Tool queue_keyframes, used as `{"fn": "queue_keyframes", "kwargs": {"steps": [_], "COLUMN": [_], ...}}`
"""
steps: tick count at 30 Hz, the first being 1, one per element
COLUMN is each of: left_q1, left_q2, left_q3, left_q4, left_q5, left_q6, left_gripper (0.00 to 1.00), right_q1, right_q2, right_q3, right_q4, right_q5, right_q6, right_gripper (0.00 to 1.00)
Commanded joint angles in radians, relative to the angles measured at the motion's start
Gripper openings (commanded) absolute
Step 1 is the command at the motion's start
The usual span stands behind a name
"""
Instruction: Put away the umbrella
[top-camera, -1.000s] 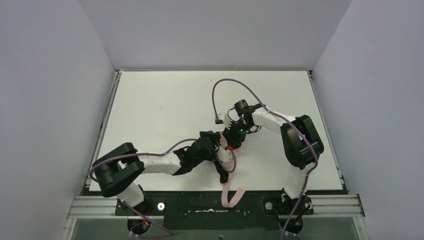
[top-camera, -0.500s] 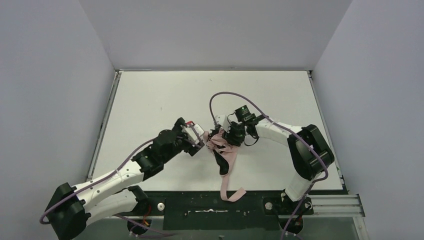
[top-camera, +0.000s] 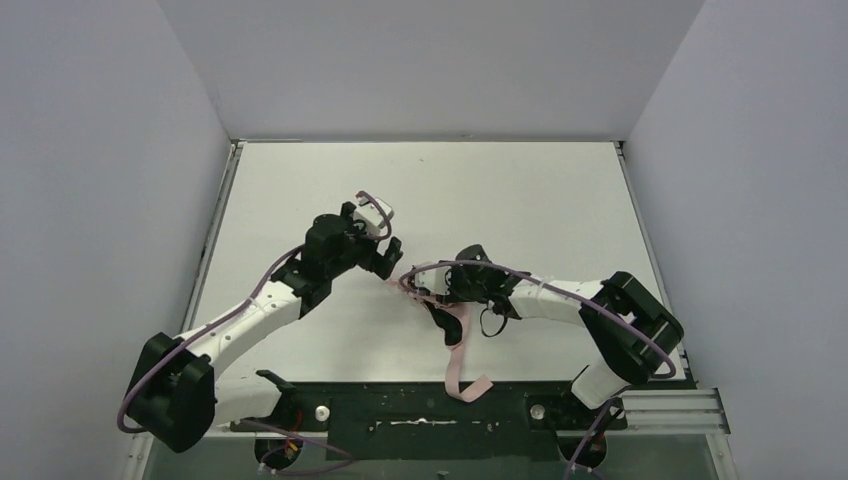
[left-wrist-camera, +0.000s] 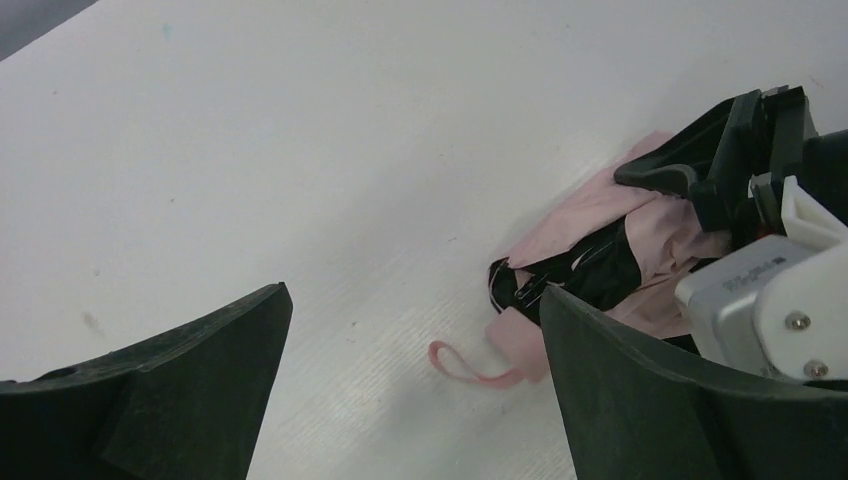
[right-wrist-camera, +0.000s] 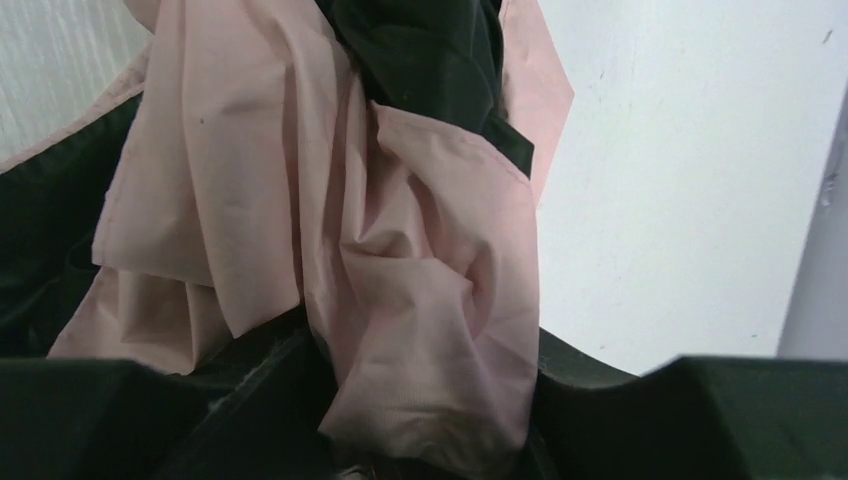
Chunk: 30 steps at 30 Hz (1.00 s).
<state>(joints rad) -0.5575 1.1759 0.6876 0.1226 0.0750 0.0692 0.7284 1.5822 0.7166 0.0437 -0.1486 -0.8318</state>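
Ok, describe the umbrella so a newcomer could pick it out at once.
On the white table, look between the two arms, toward the near edge. There lies the umbrella, a crumpled bundle gripped by the right arm's fingers, with a strap trailing toward the table's front. It is the only pink thing in view, pale pink fabric with black parts showing through.

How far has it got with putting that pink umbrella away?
Early days. Done: the umbrella is collapsed into a loose bundle on the table. In hand: the right claw pinches its pink fabric; the left claw hangs open, holding nothing. Left: the fabric is bunched rather than rolled, and a pink strip trails past the table's near edge, so tidying and fastening it remain.
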Motion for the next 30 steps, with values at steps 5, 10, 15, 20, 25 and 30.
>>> {"fn": "queue_keyframes", "kwargs": {"steps": [5, 10, 15, 20, 25, 30], "left_q1": [0.034, 0.053, 0.053, 0.048, 0.029, 0.003], "left_q2": [0.166, 0.277, 0.4, 0.487, 0.531, 0.598], "left_q3": [0.158, 0.221, 0.304, 0.354, 0.367, 0.401], "left_q4": [-0.062, -0.137, -0.205, -0.283, -0.329, -0.362], "left_q5": [0.357, 0.501, 0.597, 0.644, 0.658, 0.633], "left_q6": [0.134, 0.184, 0.199, 0.236, 0.261, 0.277], "left_gripper": [0.94, 0.94, 0.93, 0.94, 0.94, 0.95], "right_q1": [0.082, 0.1, 0.107, 0.107, 0.108, 0.108], "right_q2": [0.008, 0.006, -0.004, -0.017, -0.018, -0.026], "right_q3": [-0.145, -0.168, -0.169, -0.167, -0.162, -0.157], "right_q4": [0.099, 0.108, 0.097, 0.095, 0.089, 0.101], "right_q5": [0.061, 0.058, 0.055, 0.068, 0.07, 0.068], "right_q6": [-0.158, -0.185, -0.188, -0.187, -0.185, -0.182], "right_gripper": [0.08, 0.08, 0.08, 0.08, 0.08, 0.08]}}
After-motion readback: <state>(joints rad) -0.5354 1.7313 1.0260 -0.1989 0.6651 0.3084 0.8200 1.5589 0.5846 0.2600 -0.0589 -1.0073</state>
